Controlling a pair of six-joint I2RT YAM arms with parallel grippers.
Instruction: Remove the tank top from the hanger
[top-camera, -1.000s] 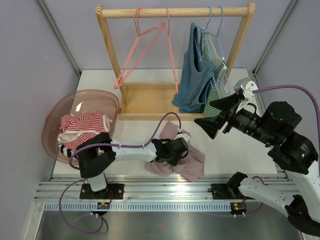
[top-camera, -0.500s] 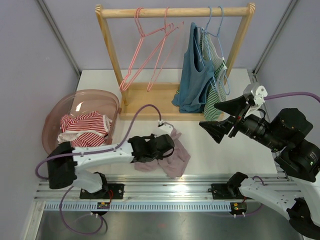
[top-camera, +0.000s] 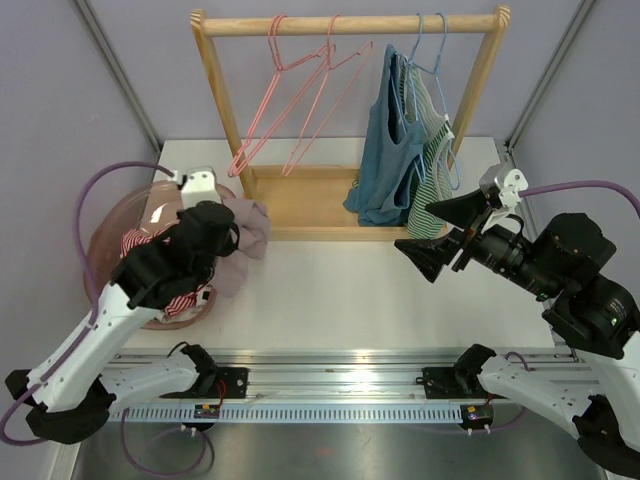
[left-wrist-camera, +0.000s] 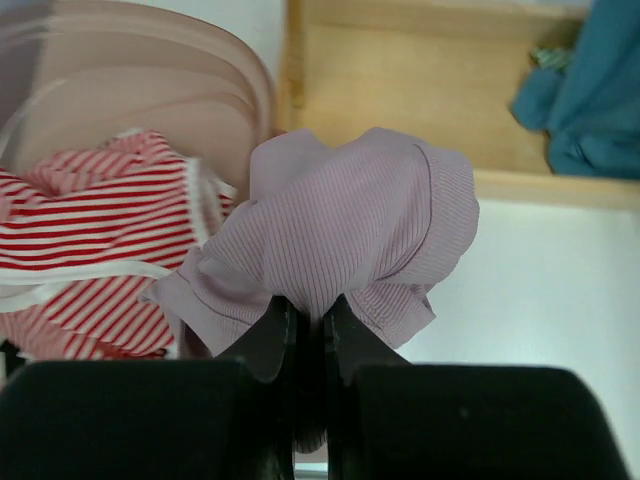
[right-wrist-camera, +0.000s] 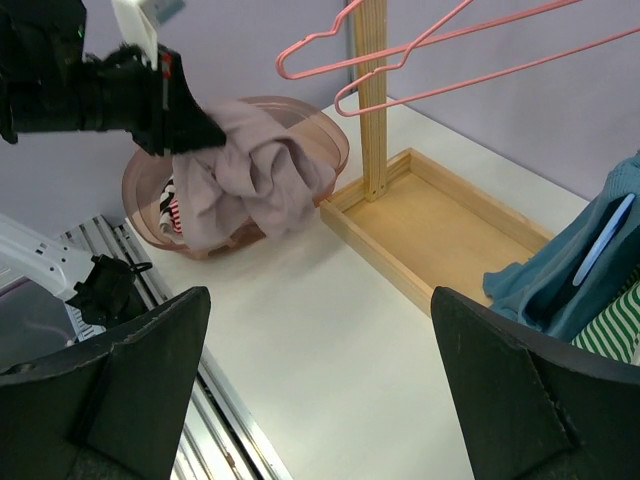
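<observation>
The left gripper (left-wrist-camera: 308, 335) is clamped tight on a mauve tank top (left-wrist-camera: 350, 225). It's a fine ribbed knit, bunched into a soft, wrinkly lump that hangs off the black fingers. It's off the hangers completely, held in the air over the rim of the pink see-through plastic basin (top-camera: 105, 235), which is round and glossy. A red-and-white striped top (left-wrist-camera: 70, 230) is crumpled inside the basin.

The right gripper (right-wrist-camera: 320, 385) is spread wide with nothing in it, out over the matte white table (top-camera: 350, 290).

At the back there's a light wooden rack (top-camera: 345, 22) with a round rail and a tray-like base. Two thin pink wire hangers (top-camera: 290, 110) on it are bare. A teal tank top (top-camera: 385, 150) and a green striped one (top-camera: 432, 170) hang from pale blue hangers (top-camera: 437, 55). The walls are plain lilac panels.
</observation>
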